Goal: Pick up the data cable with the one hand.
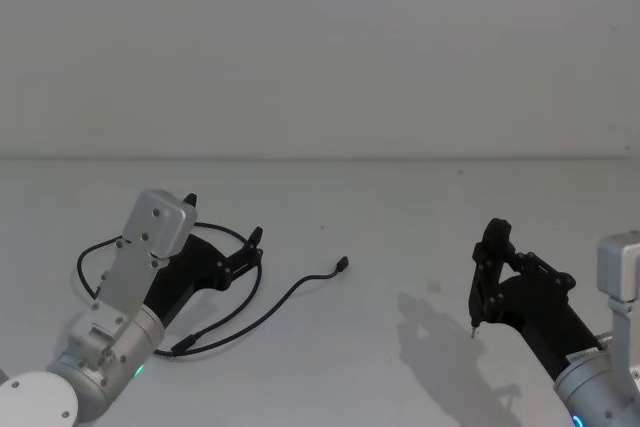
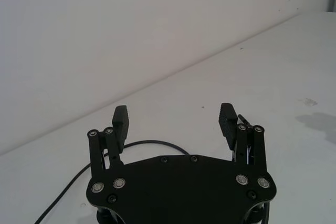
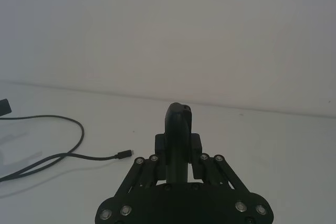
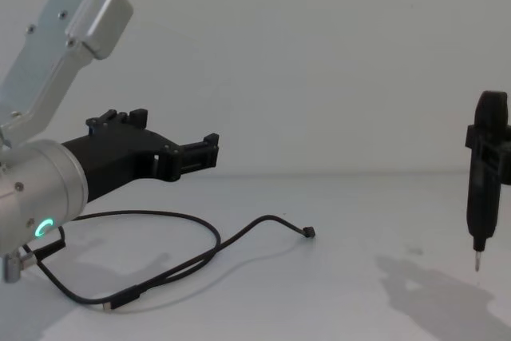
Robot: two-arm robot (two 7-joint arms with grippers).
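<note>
- The data cable (image 1: 300, 284) lies flat on the white table (image 1: 420, 197), on the robot's left side; it makes a wide loop, and from the loop one end runs out toward the middle and finishes in a small plug (image 1: 343, 264); the other plug (image 1: 180, 350) lies nearer to the robot's body; nothing is holding the cable.
- The left gripper (image 2: 173, 121) hangs over the loop, raised off the table, as the chest view makes clear; its two fingers (image 2: 121, 120) stand wide apart with nothing between them; in the left wrist view an arc of the cable passes under the gripper's body.
- I judge that the step in hand is the approach; the gripper is placed above the cable, but the grasp is not yet done.
- The next move calls, I think, for the gripper to go down until one strand of the loop lies between the fingers, then to close and lift; the cord is thin and lies low on the table, so the fingertips must come very near the surface, or they may close on nothing.
- The right gripper (image 3: 177, 148) is well apart on the right side; its fingers are clamped on an upright pen-like tool (image 4: 483, 173), whose metal tip points down, clear of the table; this arm looks idle.
</note>
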